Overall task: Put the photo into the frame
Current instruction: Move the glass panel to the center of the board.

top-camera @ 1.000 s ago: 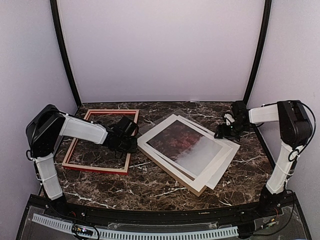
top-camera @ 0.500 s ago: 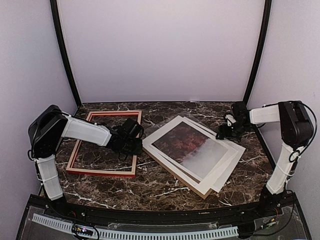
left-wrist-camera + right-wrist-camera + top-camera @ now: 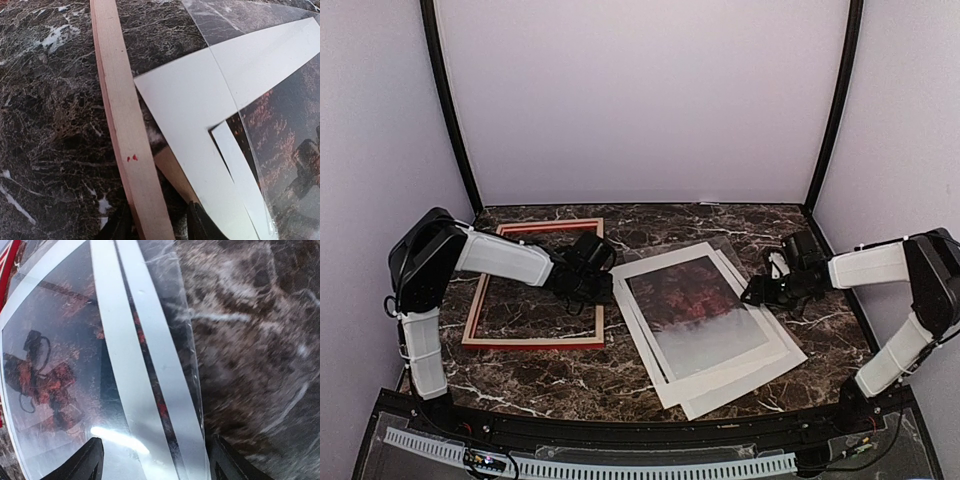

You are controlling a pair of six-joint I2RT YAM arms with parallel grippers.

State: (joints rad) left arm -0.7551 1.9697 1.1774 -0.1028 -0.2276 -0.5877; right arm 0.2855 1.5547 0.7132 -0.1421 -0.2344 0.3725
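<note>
The frame (image 3: 533, 342) lies back side up on the left of the marble table. Its right-hand wood-toned rail (image 3: 122, 130) runs between the fingers of my left gripper (image 3: 592, 282), which is shut on it (image 3: 160, 227). The photo (image 3: 695, 315), dark red foliage fading to grey, lies mid-table inside a cream-white mat (image 3: 720, 385) under a clear pane (image 3: 60, 365). My right gripper (image 3: 761, 292) stands open over the stack's right edge, its fingers (image 3: 92, 460) straddling the mat strips and the pane's edge. The gripper's midpoint (image 3: 155, 465) is over the mat.
A brown backing board (image 3: 172, 172) peeks out under the mat's corner, right beside the frame rail. A second white sheet (image 3: 775, 365) sticks out below the mat. Black posts (image 3: 450, 110) and pale walls close in the table at the back and sides.
The frame has swung straighter and shifted right with my left gripper. The mat stack has turned and slid toward the front. My right gripper came forward and left over its edge.
</note>
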